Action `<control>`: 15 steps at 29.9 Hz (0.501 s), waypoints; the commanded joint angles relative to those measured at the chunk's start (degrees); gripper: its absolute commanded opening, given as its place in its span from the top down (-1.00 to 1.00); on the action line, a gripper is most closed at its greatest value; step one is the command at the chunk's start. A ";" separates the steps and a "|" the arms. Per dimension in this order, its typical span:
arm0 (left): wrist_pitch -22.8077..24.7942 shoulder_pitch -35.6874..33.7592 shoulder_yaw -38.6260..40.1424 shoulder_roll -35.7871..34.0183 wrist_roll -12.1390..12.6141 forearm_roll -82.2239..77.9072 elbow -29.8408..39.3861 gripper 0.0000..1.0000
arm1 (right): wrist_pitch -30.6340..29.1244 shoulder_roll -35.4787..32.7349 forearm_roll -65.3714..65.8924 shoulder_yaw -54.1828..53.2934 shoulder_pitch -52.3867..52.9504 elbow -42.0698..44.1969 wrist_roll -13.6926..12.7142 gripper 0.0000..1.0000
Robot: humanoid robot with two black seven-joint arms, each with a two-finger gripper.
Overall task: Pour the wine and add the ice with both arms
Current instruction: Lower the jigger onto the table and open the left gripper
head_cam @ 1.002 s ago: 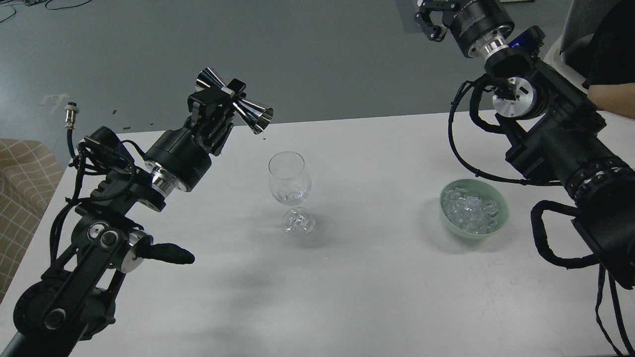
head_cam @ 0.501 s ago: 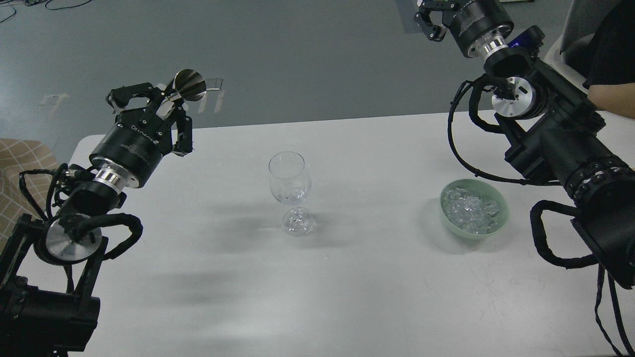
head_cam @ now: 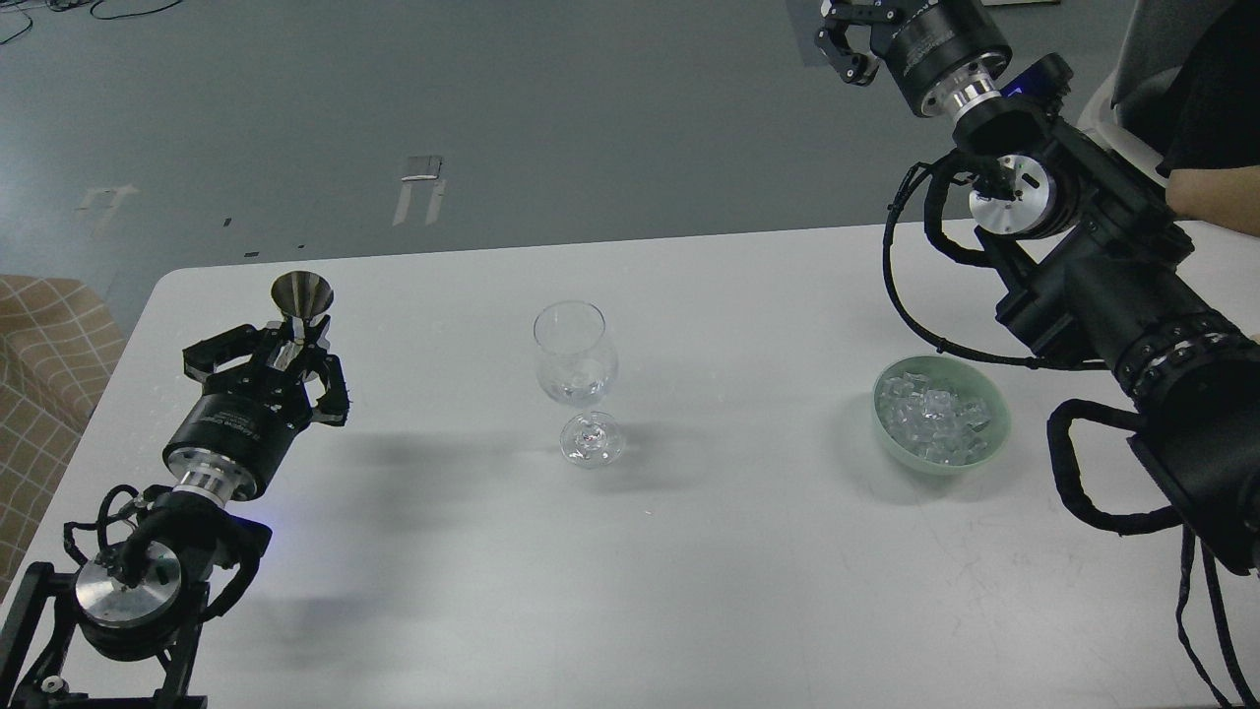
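At frame left, the jigger (head_cam: 301, 295) is held upright above the desk (head_cam: 689, 551) by the left gripper (head_cam: 285, 356), likely for release; right gripper (head_cam: 851, 44) fingers: state unclear; ice (head_cam: 933, 414) untouched.

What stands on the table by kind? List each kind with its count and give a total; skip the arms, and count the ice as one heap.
Glass: 1
Bowl: 1
Ice heap: 1
Total: 3

Small print on left gripper (head_cam: 285, 359) body — not legible
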State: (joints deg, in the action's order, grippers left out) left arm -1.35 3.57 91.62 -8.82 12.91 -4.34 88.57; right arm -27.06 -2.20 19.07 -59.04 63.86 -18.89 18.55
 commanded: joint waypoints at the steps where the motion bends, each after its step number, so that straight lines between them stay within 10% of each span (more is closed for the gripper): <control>1: 0.12 0.03 0.23 0.65 -0.43 0.21 -3.48 0.99 | 0.08 0.00 0.00 -0.03 -0.05 0.00 0.00 -1.00; 15: 1.52 -0.14 1.28 2.23 -1.75 0.21 -10.44 0.30 | 0.17 -0.18 0.00 -0.03 -0.14 0.00 0.00 -1.00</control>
State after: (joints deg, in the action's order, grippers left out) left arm 0.12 3.49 92.48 -6.69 11.29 -4.13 78.31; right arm -26.89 -2.45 19.07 -59.03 63.72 -18.90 18.55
